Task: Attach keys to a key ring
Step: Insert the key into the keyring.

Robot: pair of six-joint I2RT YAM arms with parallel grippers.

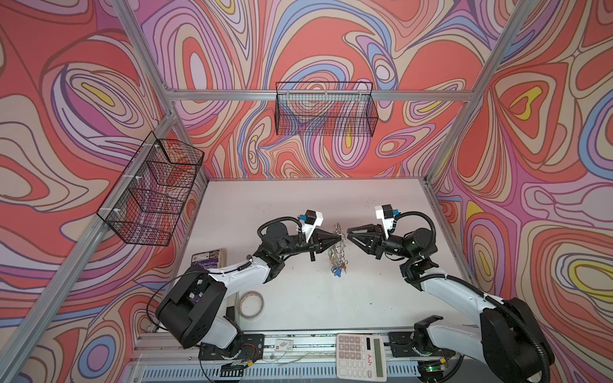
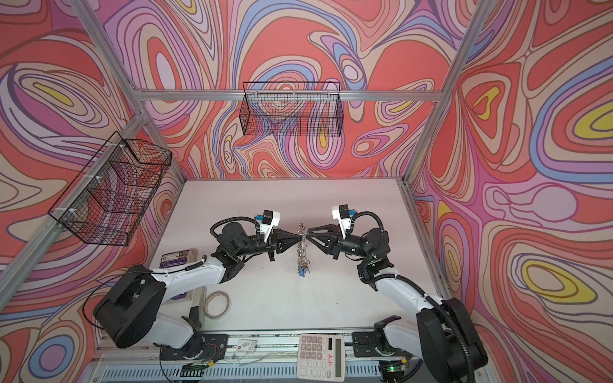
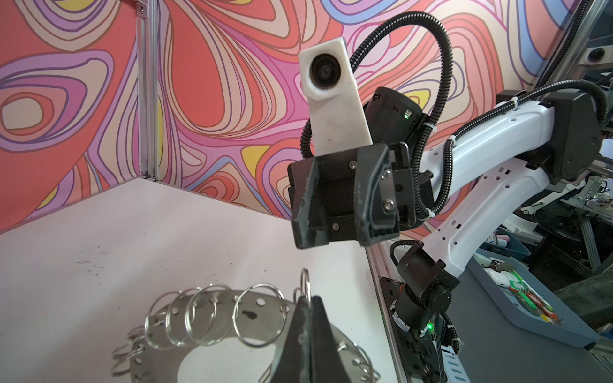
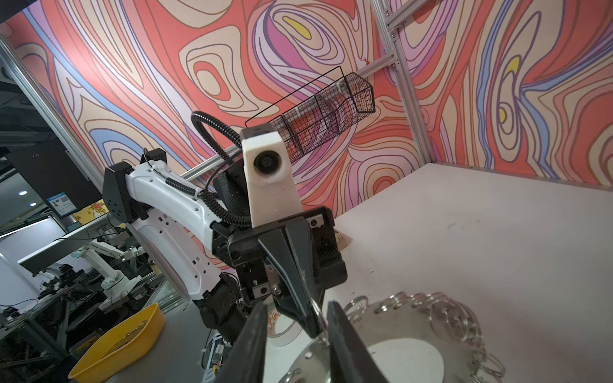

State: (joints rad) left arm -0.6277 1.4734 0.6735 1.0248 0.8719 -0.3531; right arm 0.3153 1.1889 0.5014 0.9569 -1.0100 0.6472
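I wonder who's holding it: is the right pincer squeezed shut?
No, the right gripper has its jaws standing apart, with a clear gap between them.

Could not count the keys [image 1: 336, 269], too small in both top views; saw the key ring [image 3: 258, 326] cropped in wrist views.

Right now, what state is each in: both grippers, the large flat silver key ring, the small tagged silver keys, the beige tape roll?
left gripper: shut on a small split ring at the rim.
right gripper: open, tips near that ring, gripping nothing.
large flat silver key ring: turned on edge between the grippers.
small tagged silver keys: bunched at the ring's near end.
beige tape roll: lying flat, untouched.
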